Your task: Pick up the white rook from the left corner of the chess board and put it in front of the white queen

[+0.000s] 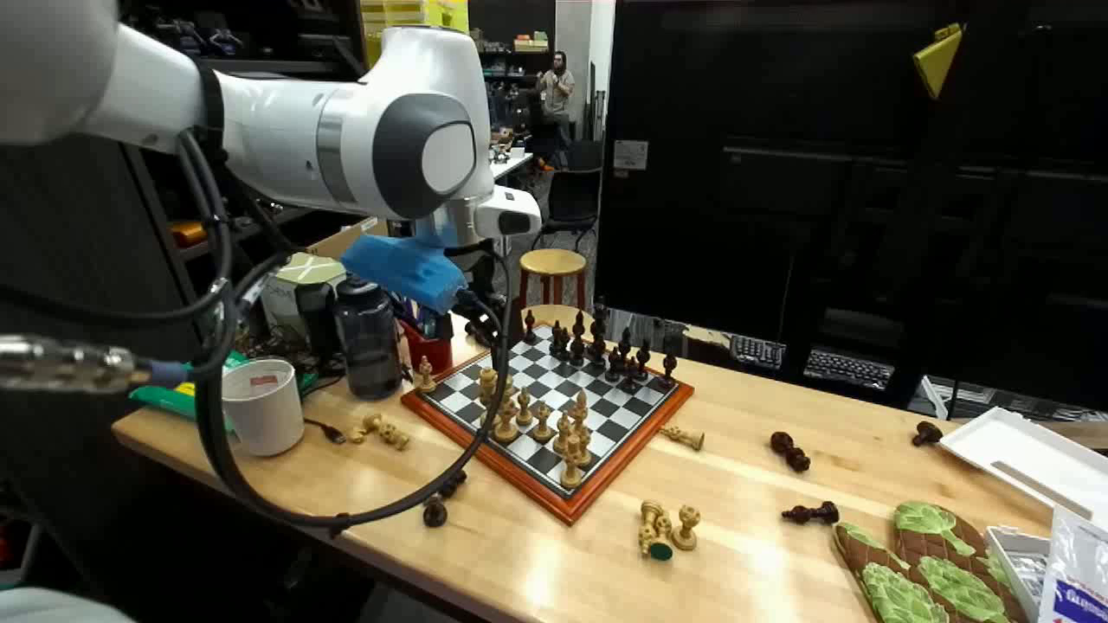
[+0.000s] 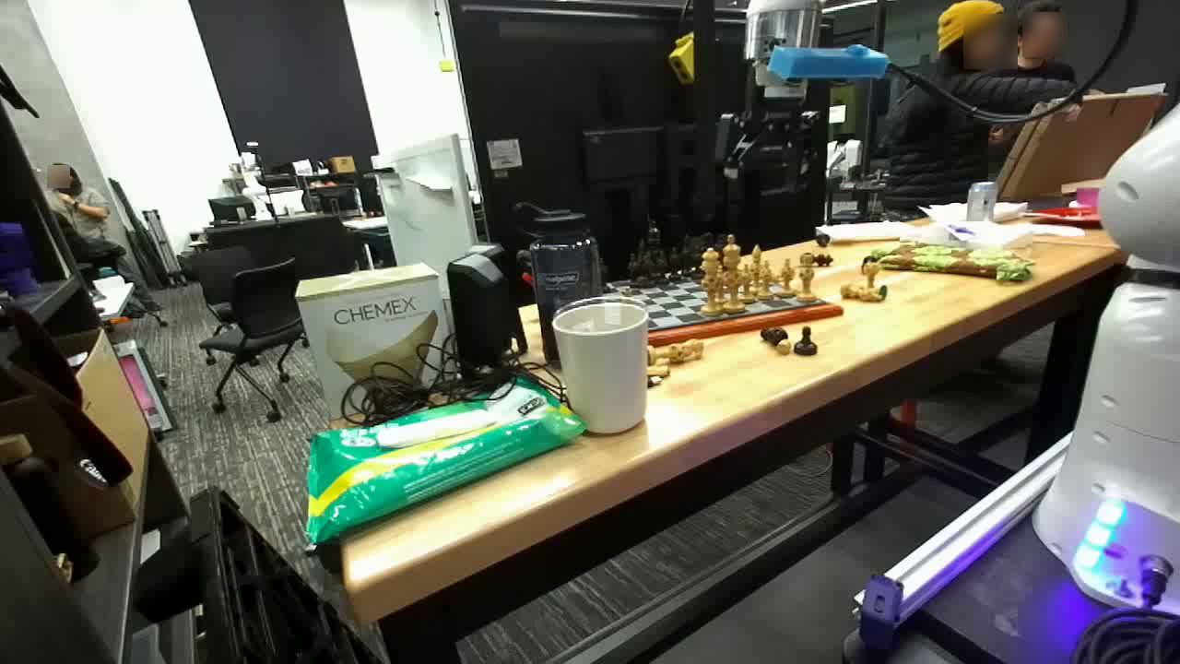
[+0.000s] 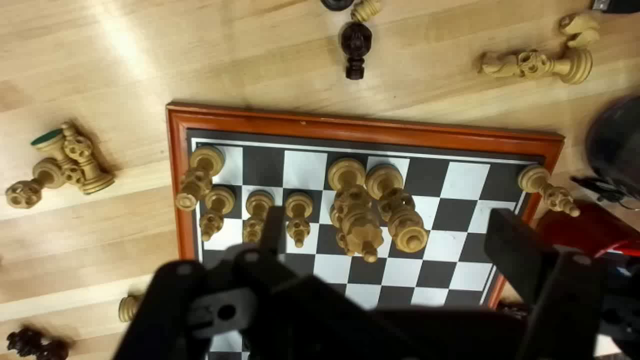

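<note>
The chess board (image 1: 636, 446) has a red-brown frame. A flat-topped, rook-like light piece (image 3: 194, 176) stands at its left corner in the wrist view; in an exterior view it is at the near corner (image 1: 571, 472). A light piece (image 1: 424, 375) with a small pointed top stands at the opposite corner, also in the wrist view (image 3: 542, 186). Two tall light pieces, one crowned (image 3: 352, 205) and one cup-topped (image 3: 397, 210), stand between; I cannot tell for sure which is the queen. My gripper (image 3: 390, 230) is open and empty, high above the board; it also shows in an exterior view (image 2: 767, 166).
Light pawns (image 3: 299, 215) stand near the row. Dark pieces (image 1: 597, 342) line the far side. Fallen light pieces (image 1: 658, 523) lie beside the board. A bottle (image 1: 368, 342), white cup (image 1: 262, 411) and red holder (image 1: 428, 349) stand at the left. An oven mitt (image 1: 935, 562) lies right.
</note>
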You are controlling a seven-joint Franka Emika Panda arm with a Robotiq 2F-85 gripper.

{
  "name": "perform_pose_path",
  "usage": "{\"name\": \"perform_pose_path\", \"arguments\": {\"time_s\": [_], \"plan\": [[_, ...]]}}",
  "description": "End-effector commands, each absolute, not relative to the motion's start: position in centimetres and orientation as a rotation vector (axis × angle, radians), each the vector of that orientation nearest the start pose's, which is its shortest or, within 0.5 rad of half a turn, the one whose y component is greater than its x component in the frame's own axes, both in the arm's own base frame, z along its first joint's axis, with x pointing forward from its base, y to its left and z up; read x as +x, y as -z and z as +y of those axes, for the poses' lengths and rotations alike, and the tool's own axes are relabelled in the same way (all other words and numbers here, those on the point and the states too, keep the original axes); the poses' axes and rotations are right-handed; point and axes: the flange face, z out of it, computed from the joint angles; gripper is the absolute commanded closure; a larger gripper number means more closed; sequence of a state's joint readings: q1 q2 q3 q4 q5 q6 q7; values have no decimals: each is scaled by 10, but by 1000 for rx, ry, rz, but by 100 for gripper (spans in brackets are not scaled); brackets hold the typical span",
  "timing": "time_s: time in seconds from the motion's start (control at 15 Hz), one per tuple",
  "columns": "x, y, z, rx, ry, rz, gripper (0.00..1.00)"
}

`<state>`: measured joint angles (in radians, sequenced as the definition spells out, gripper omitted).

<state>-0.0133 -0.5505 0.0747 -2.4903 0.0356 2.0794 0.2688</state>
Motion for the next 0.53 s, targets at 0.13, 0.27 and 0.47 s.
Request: {"name": "perform_pose_path", "arguments": {"time_s": [0.13,0.27,0.47], "plan": [[394,-490,28,-3098,214,359,0],[394,-490,28,-3098,214,359,0],[404,-485,33,-3116,191,325,0]]}}
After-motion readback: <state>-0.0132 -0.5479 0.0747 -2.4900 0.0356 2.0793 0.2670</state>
